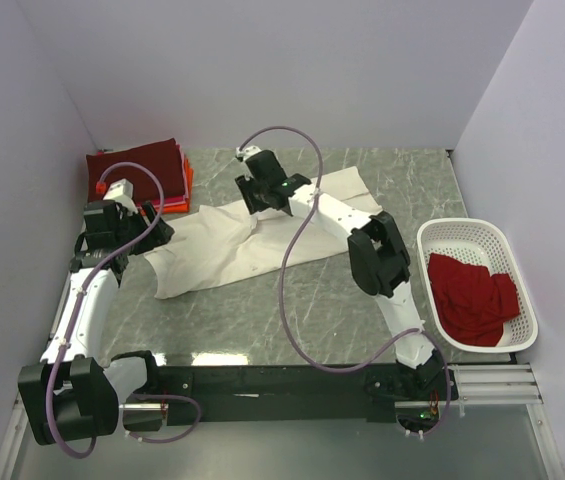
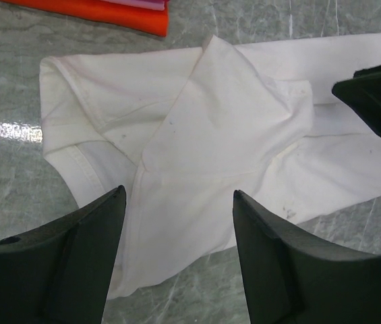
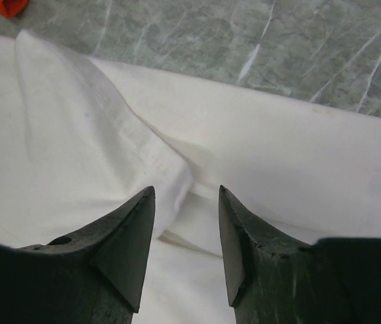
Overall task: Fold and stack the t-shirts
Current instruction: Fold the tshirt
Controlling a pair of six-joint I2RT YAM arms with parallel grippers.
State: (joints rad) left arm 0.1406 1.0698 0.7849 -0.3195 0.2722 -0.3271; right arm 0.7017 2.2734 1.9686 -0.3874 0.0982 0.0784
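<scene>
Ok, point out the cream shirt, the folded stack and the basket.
cream-white t-shirt (image 1: 224,250): top external view, middle of its spread body.
folded stack (image 1: 147,165): top external view, maroon top layer.
white basket (image 1: 460,223): top external view, far rim.

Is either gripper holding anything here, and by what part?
Nothing is held: the left gripper and right gripper are both open over the cream-white t-shirt.

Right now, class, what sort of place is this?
Probably a robot lab cell: bare walls box in a marbled table, a rail carries the left arm and right arm, and a cream t-shirt lies spread.
</scene>
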